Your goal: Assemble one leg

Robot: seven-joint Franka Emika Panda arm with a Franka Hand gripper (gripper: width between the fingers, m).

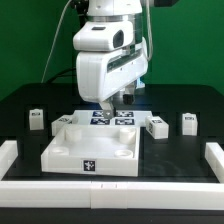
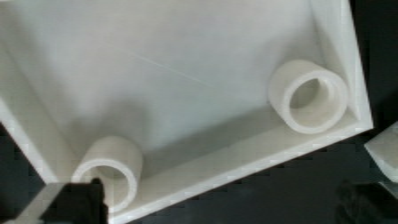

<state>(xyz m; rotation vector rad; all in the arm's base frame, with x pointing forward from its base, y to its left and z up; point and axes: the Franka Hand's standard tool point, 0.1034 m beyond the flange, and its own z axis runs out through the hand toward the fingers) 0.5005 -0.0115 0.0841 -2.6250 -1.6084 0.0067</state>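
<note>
Several small white legs with black-and-white tags stand on the black table: two at the exterior view's left [image 1: 37, 118] [image 1: 62, 121] and two at its right [image 1: 156, 125] [image 1: 189, 122]. The large white square panel [image 1: 78, 148] with round corner sockets lies in the middle. My gripper [image 1: 118, 100] hangs low over the panel's back edge, open and empty, touching no leg. In the wrist view the panel [image 2: 178, 90] fills the picture with two sockets [image 2: 315, 98] [image 2: 111, 165]. My gripper [image 2: 217, 205] has one dark finger [image 2: 71, 200] beside the nearer socket.
The marker board [image 1: 112, 117] lies just behind the panel, under the gripper. White rails border the table at the front [image 1: 110, 190], the exterior view's left [image 1: 8, 152] and right [image 1: 214, 155]. A pale object [image 2: 384, 150] shows at the wrist picture's edge.
</note>
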